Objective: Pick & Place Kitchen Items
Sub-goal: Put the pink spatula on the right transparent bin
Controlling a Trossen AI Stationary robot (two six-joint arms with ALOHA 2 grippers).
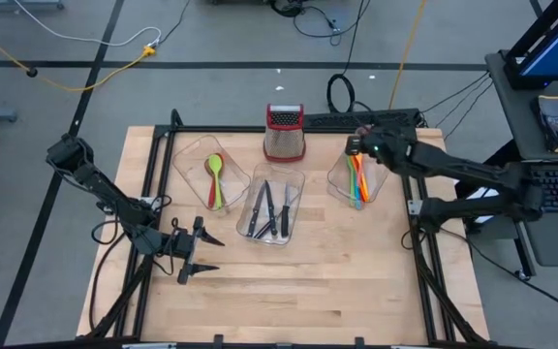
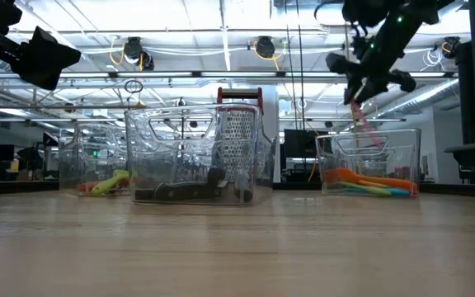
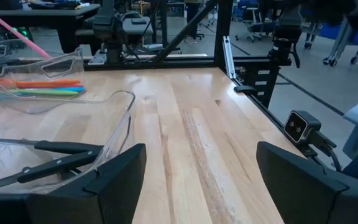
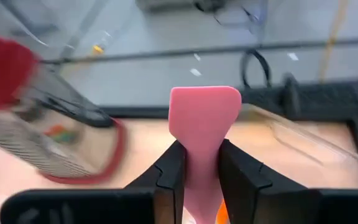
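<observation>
My right gripper [image 1: 355,145] hovers over the right clear tub [image 1: 376,184], shut on a pink spatula [image 4: 205,115]. That tub holds orange, green and blue utensils [image 1: 358,179]. The left tub [image 1: 190,155] holds a red and a green spoon [image 1: 214,179]. Black-handled knives [image 1: 269,208] lie in the middle tub [image 1: 294,184]. My left gripper [image 1: 209,255] stands open and empty over the table's near left, level and pointing right. My right gripper pinches the pink spatula at its neck [image 4: 201,163], just below the blade, between its two fingers. The blade sticks out past the fingertips. The handle [image 2: 363,124] hangs slanting below the gripper, its lower end at about the height of the right tub's rim.
A steel box grater with a red top [image 1: 285,133] stands behind the middle tub. The three tubs stand in a row across the table's far half. Bare wood [image 1: 298,291] runs along the near half. A black frame edges the table.
</observation>
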